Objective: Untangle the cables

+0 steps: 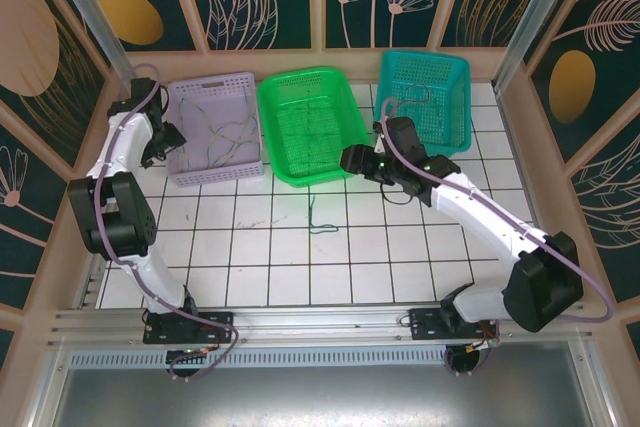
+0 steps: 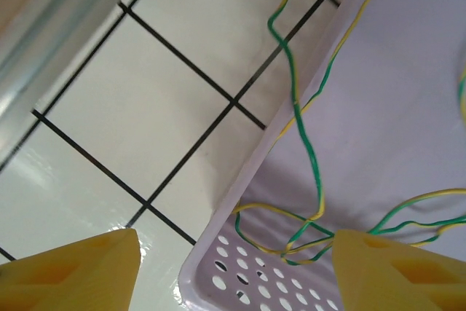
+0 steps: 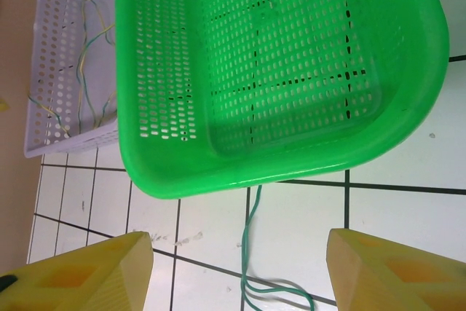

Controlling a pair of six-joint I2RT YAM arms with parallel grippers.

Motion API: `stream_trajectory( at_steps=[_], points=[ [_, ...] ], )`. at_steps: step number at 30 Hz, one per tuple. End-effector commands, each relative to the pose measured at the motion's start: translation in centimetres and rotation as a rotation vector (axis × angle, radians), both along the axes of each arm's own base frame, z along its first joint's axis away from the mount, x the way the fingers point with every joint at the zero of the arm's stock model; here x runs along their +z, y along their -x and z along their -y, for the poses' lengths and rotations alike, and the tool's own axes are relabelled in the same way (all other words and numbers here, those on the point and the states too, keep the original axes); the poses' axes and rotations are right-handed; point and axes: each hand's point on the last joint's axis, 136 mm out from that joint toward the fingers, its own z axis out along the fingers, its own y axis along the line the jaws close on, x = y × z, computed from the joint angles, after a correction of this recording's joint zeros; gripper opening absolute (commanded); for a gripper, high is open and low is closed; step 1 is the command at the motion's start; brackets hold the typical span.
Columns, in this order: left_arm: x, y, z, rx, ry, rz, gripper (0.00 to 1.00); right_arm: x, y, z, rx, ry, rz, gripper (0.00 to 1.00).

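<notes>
Thin green-and-yellow cables [image 2: 309, 151] lie looped in the lavender basket [image 2: 408, 107], also seen from above as a tangle of cables [image 1: 225, 132]. My left gripper [image 2: 237, 271] is open and straddles the basket's near corner, one yellow finger [image 2: 73, 267] outside over the tiles, the other inside by a cable loop. A single green cable [image 3: 251, 238] lies on the tiles in front of the green basket [image 3: 291, 158] and curls there. My right gripper [image 3: 240, 274] hangs open by the green basket's right edge. From above, that green cable [image 1: 318, 217] lies below the green basket.
Three baskets stand in a row at the back: the lavender basket [image 1: 215, 82], the green basket [image 1: 300, 77] and a teal basket [image 1: 440, 62] with a dark wire [image 1: 405, 100] lying inside. White tiled table [image 1: 300, 267] in front; metal frame rail on the left.
</notes>
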Motion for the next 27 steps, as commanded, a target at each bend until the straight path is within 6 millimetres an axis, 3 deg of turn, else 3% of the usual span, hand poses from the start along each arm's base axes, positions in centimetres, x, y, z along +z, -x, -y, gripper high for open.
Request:
stream_trajectory(
  at_steps=[1, 7, 20, 22, 27],
  points=[
    [-0.6, -1.9, 0.5, 0.006, 0.035, 0.057, 0.68, 1.0, 0.2, 0.1, 0.016, -0.009, 0.042, 0.65],
    [-1.0, -3.4, 1.2, 0.036, 0.100, 0.095, 0.60, 0.4, -0.1, 0.4, -0.004, -0.010, 0.023, 0.65],
    [-4.7, -4.3, 2.6, 0.033, 0.152, 0.051, 0.50, -0.3, -0.4, 0.6, -0.015, -0.004, 0.013, 0.64],
    [-4.9, -4.4, 2.6, 0.027, 0.141, 0.046, 0.45, -0.5, -0.9, 1.6, -0.047, -0.005, 0.009, 0.64],
    [-5.2, -4.9, 2.7, 0.008, 0.127, 0.032, 0.32, -0.7, -0.9, 1.9, -0.055, -0.006, 0.003, 0.64]
  ],
)
